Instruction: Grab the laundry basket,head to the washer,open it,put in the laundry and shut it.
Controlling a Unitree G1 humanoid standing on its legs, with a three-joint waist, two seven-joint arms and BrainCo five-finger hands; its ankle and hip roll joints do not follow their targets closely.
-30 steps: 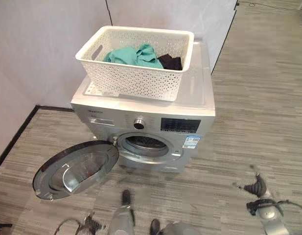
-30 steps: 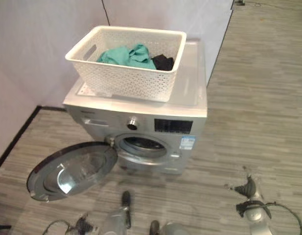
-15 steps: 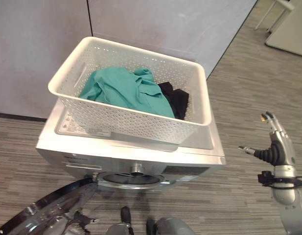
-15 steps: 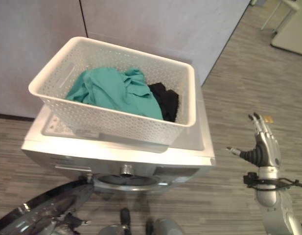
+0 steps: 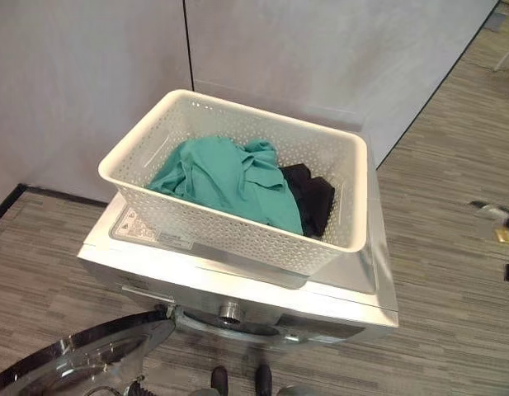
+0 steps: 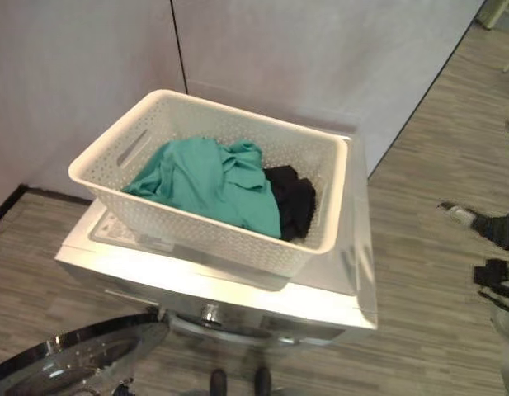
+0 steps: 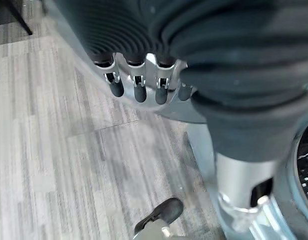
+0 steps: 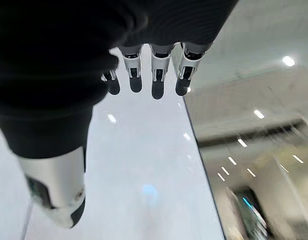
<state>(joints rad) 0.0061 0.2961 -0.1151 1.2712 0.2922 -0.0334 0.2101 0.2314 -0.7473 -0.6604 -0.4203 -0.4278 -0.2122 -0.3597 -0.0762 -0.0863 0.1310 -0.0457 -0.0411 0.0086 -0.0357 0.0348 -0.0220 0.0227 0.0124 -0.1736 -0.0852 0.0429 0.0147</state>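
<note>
A white perforated laundry basket (image 5: pixel 229 235) stands on top of the silver washer (image 5: pixel 238 279). In it lie a teal garment (image 5: pixel 229 177) and a black garment (image 5: pixel 313 198). The washer's round door (image 5: pixel 81 363) hangs open at the lower left, below the knob (image 5: pixel 230 312). My right hand (image 6: pixel 495 238) shows blurred at the right edge, well apart from the basket; in its wrist view its fingers (image 8: pixel 158 75) are straight and hold nothing. My left hand (image 7: pixel 139 85) hangs low by the door, fingers straight and empty.
Pale partition walls (image 5: pixel 320 49) stand close behind and to the left of the washer, with a dark baseboard (image 5: pixel 7 206) at the left. Grey wood-pattern floor (image 5: pixel 452 206) stretches to the right of the washer.
The camera has shifted, so the basket and washer sit further right in view. My right hand has gone from upright beside the washer to the right edge, blurred.
</note>
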